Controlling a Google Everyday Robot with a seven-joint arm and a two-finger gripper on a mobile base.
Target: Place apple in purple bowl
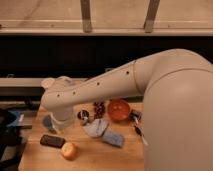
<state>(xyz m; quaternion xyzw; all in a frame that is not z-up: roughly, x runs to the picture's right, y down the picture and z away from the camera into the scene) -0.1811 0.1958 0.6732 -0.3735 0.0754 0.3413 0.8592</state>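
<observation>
Apple is seen lying on the table, with the gripper positioned beside the purple bowl, its opening indiscernible.

Lighting is dim and warm. Light falls from above onto the pale arm and the desk; the background behind is a dark band. The gripper, low over the desk's left part, sits in shade.
</observation>
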